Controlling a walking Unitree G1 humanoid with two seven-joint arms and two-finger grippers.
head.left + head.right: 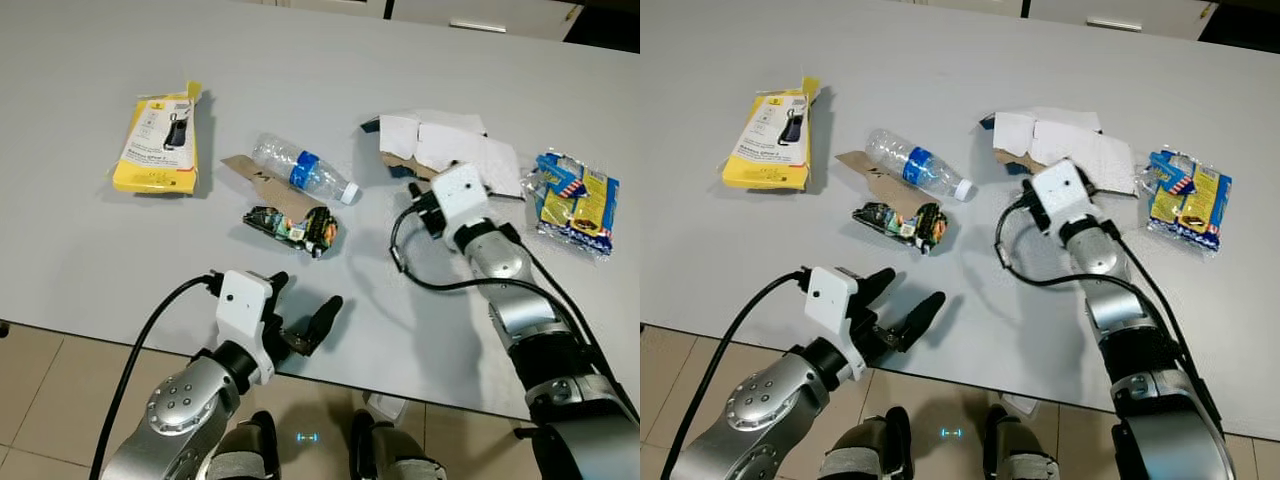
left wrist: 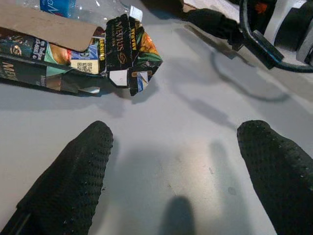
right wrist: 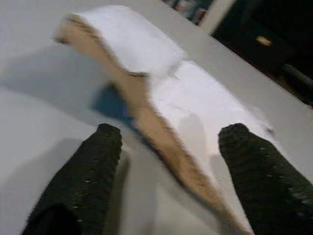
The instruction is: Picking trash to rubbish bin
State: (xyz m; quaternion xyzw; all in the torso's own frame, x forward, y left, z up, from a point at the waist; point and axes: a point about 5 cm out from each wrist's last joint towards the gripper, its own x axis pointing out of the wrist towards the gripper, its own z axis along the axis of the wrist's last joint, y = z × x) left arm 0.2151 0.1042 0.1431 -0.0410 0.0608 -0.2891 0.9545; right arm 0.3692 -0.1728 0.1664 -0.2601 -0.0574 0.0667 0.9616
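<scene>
Two grippers spread wide | right gripper [image 3: 166, 147] at torn cardboard [image 3: 161, 93] | left gripper [image 1: 300, 310], crushed carton [image 1: 292, 227] at 12 o'clock

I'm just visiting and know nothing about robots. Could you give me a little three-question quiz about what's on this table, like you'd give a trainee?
1. True or false: the plastic bottle stands upright on the grey table.
2. Which item does the right hand face with open fingers?
A. the yellow package
B. the torn white cardboard
C. the blue and yellow snack bag
3. Fill in: the left hand is open and holds ____; the crushed dark carton lies ahead of it.

Key: 1 false, it lies on its side next to a brown card strip. 2 B. 3 nothing.
</scene>
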